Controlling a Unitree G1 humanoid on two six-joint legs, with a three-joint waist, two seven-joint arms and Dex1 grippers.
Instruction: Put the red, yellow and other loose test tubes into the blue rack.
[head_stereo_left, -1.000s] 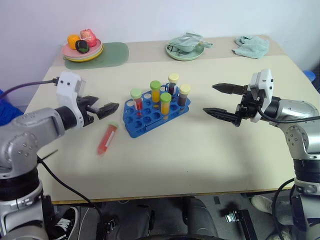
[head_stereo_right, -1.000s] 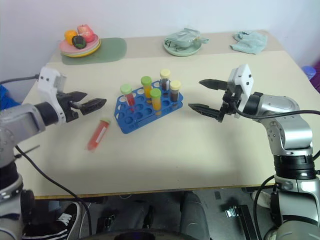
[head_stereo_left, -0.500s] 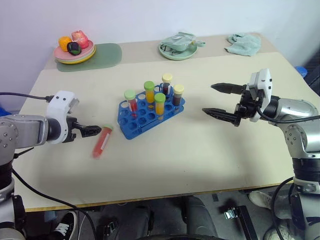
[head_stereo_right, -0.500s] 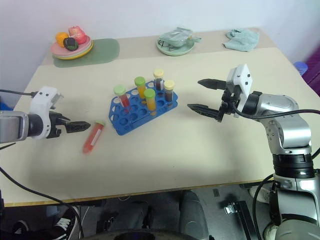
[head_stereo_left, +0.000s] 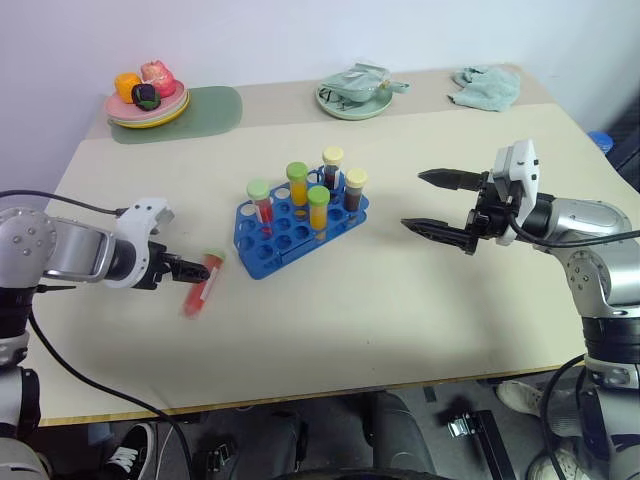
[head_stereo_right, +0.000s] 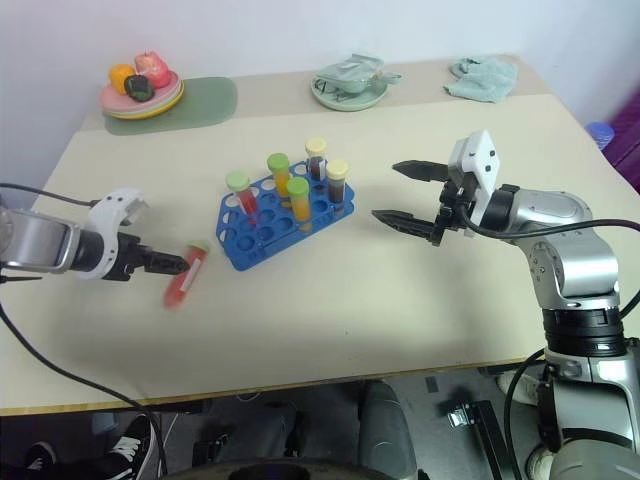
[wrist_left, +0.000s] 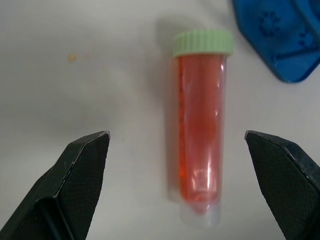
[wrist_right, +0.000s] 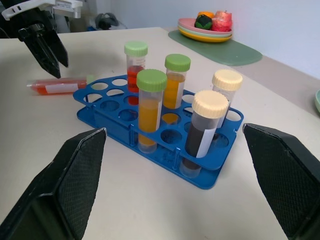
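The left gripper (wrist_left: 177, 145) hung wide open over the loose red tube (wrist_left: 200, 150) (seemingly not touching); the right gripper (head_stereo_left: 432, 204) gaped empty beside the blue rack (head_stereo_left: 262, 245)

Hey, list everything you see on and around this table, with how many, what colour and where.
loose test tube: one, red with pale green cap, lying on the table left of the rack
blue rack: one, bright blue, mid table
test tubes in rack: five upright; one red, two yellow-orange, all green-capped; two dark with pale caps
stacked plates with toy food: one stack, pink and yellow, far left corner
green mat: one, under the stack
green plate: one, pale green, holding a crumpled wrapper, far middle
cloth: one, pale teal, far right
table: one, beige
left tool: open, fingers either side of the loose tube
right tool: open, right of the rack, above the table
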